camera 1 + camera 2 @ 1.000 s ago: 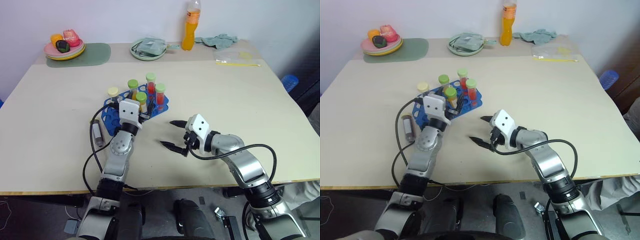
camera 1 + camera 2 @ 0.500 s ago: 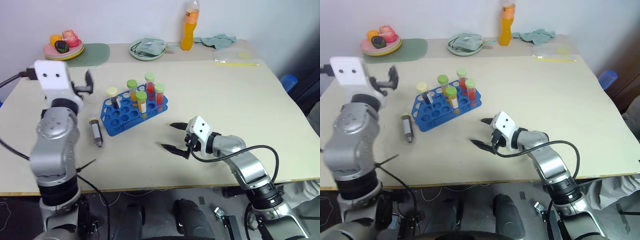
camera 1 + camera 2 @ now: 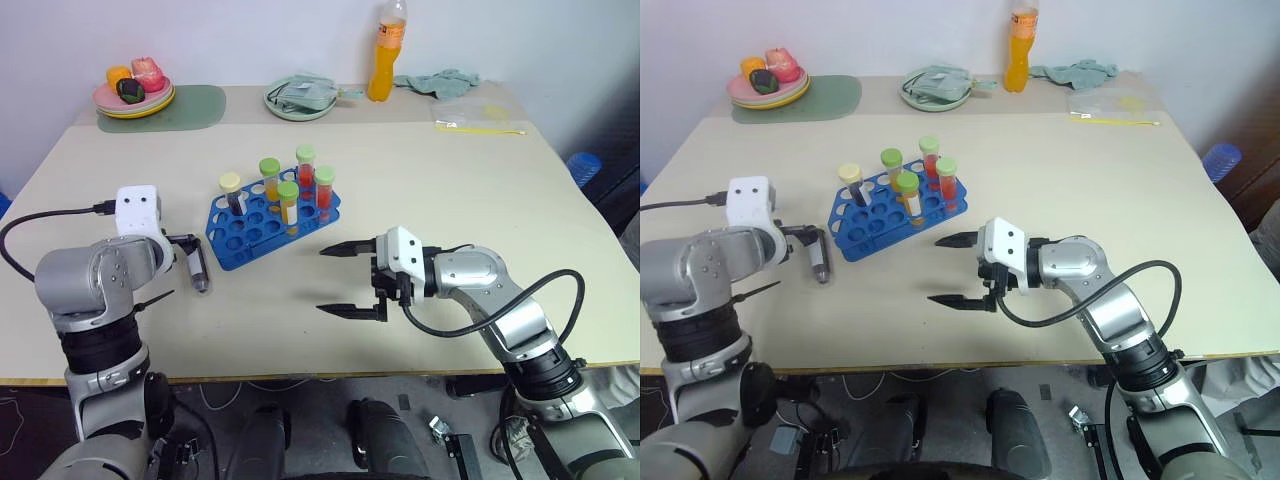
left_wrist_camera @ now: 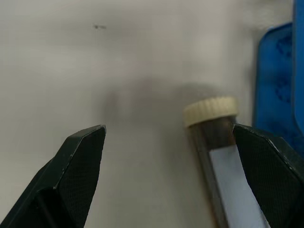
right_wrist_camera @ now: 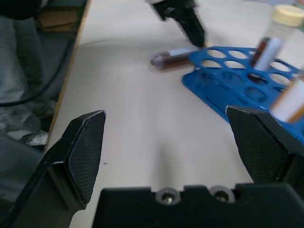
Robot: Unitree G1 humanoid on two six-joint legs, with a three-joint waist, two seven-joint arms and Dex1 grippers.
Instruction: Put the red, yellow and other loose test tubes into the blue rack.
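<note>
The blue rack (image 3: 265,225) stands mid-table with several capped tubes upright in it, some red, some yellow, one dark with a cream cap (image 3: 230,183). One loose test tube (image 3: 198,272), dark with a cream cap and white label, lies on the table just left of the rack. My left gripper (image 3: 172,268) is open and low over it. In the left wrist view the tube's cap (image 4: 210,108) lies between the fingers, close to one finger (image 4: 270,166). My right gripper (image 3: 323,279) hovers open and empty right of the rack, pointing left.
Along the far edge are a plate of fruit (image 3: 133,92) on a green mat (image 3: 185,105), a plate with a cloth (image 3: 300,98), a tall orange bottle (image 3: 383,55), a crumpled cloth (image 3: 440,80) and a plastic bag (image 3: 478,118).
My left arm swung from over the rack out to the left, then dropped beside the lying tube. My right gripper turned its fingers leftward and lifted slightly.
</note>
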